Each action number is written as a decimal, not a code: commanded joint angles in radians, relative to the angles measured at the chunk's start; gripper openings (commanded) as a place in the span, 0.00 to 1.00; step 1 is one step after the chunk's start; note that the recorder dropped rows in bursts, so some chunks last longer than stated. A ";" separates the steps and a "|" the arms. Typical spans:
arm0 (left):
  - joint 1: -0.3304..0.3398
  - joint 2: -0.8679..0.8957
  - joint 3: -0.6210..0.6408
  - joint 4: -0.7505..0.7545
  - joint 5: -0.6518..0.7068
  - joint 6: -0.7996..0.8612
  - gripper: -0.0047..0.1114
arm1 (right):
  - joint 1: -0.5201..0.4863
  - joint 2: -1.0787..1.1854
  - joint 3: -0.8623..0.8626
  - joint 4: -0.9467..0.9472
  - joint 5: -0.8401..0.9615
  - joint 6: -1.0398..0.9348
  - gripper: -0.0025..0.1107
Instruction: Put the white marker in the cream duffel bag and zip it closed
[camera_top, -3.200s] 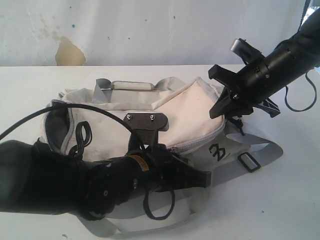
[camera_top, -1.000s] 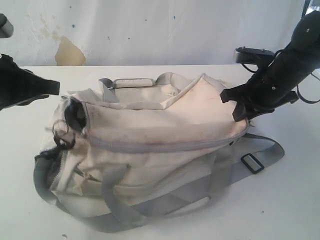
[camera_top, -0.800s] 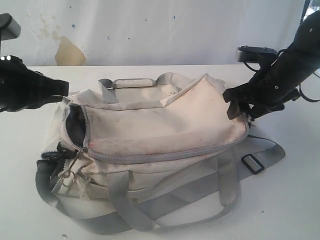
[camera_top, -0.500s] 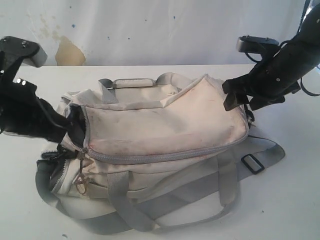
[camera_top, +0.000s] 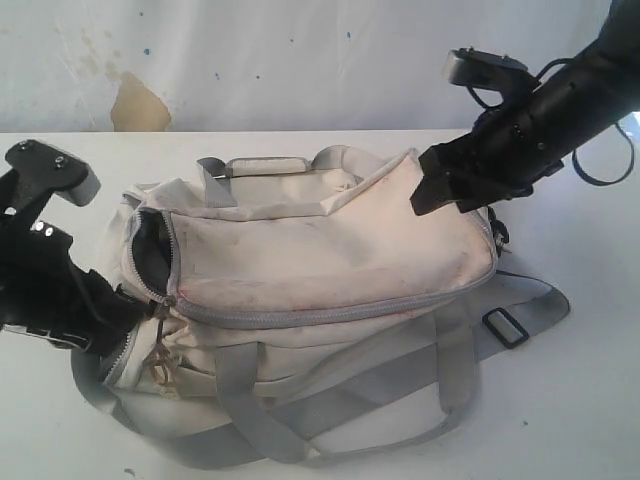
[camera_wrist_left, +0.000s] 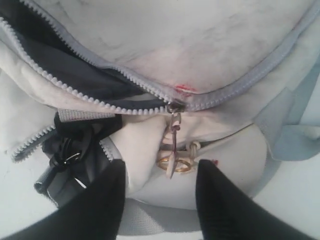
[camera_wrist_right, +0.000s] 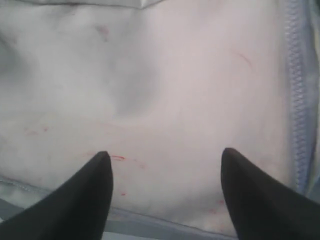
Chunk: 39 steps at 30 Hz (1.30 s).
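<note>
subject: cream duffel bag (camera_top: 320, 250), lying on its side on the white desk (camera_top: 580, 380), grey straps (camera_top: 350, 390) slack beneath it. the white marker shows in no view; it is probably inside the bag, but this cannot be confirmed.

closure: the zip is run shut along the long front edge. a short stretch at the bag's left end is still open, with dark lining (camera_wrist_left: 75, 75) exposed. the slider (camera_wrist_left: 175, 106) sits at the start of that gap.

claws: left claw (camera_wrist_left: 161, 172) stands apart, holding nothing, with the pull tab (camera_wrist_left: 173, 145) and its gold ring (camera_wrist_left: 175, 165) dangling between the fingers. right claw (camera_wrist_right: 165, 157) is also apart and empty, hovering over the stained top panel.

handling, as judged: the bag is soft and limp and will bunch and drag if pulled unbraced. the tab is small, thin, free-swinging and likely slippery. take it near the slider and brace the fabric beyond the gap.

change: earlier the left claw was closed over the middle of the bag; it has since moved to the open end and parted. the right claw has lifted from the bag's right end to above the top panel.
</note>
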 joint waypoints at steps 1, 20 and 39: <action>-0.005 -0.002 0.051 -0.018 -0.114 0.001 0.46 | 0.051 -0.008 0.000 0.009 0.011 -0.047 0.53; -0.005 0.157 0.096 -0.340 -0.170 0.144 0.46 | 0.226 -0.008 0.000 0.013 0.007 -0.149 0.53; 0.013 0.111 -0.109 0.111 -0.047 -0.397 0.70 | 0.263 -0.008 0.000 0.035 0.045 -0.331 0.53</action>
